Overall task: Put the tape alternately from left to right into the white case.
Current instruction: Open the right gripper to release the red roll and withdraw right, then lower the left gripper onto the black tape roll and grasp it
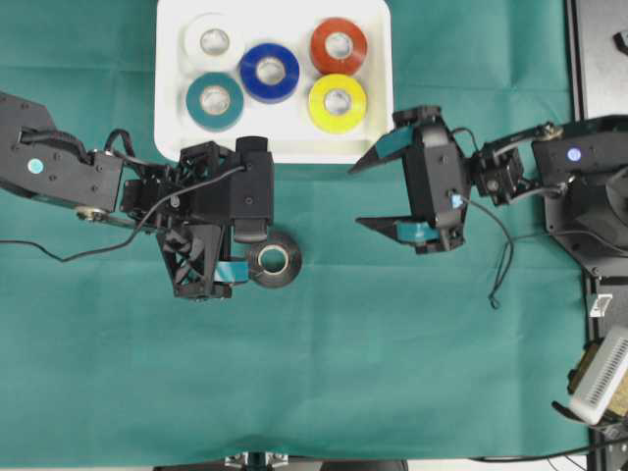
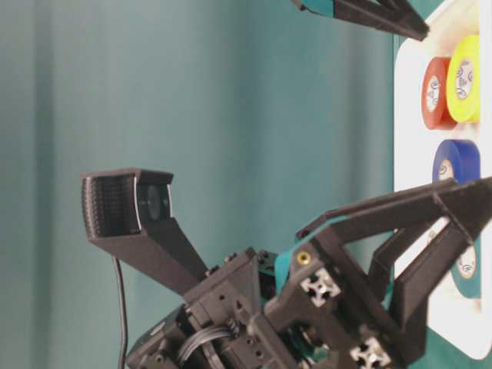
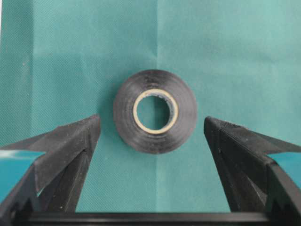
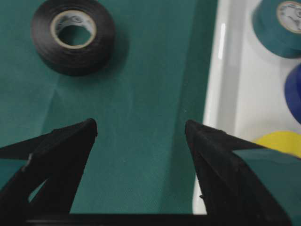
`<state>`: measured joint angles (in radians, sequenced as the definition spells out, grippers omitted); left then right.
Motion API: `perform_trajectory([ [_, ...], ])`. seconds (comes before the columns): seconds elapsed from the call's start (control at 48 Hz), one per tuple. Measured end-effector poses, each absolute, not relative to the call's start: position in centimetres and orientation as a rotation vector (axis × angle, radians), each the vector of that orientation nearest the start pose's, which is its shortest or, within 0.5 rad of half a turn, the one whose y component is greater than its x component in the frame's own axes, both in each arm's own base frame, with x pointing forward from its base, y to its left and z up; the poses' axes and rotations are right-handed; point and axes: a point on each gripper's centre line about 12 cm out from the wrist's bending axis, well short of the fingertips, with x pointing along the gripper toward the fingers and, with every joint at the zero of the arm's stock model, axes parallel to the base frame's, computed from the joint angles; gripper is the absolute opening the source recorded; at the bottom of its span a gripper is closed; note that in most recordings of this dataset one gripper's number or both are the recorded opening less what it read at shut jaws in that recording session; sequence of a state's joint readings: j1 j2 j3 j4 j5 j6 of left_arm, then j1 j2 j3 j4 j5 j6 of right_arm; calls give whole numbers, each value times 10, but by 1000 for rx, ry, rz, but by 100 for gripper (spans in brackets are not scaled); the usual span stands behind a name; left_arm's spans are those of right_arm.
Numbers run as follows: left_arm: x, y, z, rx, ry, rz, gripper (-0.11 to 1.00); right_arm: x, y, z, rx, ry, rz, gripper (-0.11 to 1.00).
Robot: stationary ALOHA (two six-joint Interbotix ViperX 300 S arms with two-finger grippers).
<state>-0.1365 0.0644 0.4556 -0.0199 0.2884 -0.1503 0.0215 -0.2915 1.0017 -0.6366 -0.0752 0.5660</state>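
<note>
A green cloth (image 1: 392,353) covers the table. At the top centre of the overhead view sits the white case (image 1: 172,137), a shallow tray holding five rolls of tape lying flat: a white roll (image 1: 193,32) at upper left, a teal roll (image 1: 215,100) below it, a blue roll (image 1: 270,72) in the middle, a red roll (image 1: 339,45) at upper right and a yellow roll (image 1: 338,103) beneath that. The sixth, a black roll (image 1: 274,260), lies flat on the cloth outside the case, a little below its lower edge.

The left gripper (image 3: 151,128) stands with its jaws spread wide and holds nothing — in its wrist view the black roll sits between and slightly beyond the two fingertips, touching neither. The right gripper (image 1: 365,194) is likewise wide open and empty, hanging over bare cloth just below the case's lower right corner, well to the right of the black roll.
</note>
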Motion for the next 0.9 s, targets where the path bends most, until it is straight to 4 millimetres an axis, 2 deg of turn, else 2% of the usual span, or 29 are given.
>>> perform_trajectory([
  [0.188,417,-58,187,-117,818,-61,61,292,12,164,-61,647,88,83],
  [0.458,422,-58,166,-115,865,-54,60,292,13,164,-64,647,92,83],
  [0.896,431,-41,139,-154,921,4,60,292,13,164,-63,647,93,83],
])
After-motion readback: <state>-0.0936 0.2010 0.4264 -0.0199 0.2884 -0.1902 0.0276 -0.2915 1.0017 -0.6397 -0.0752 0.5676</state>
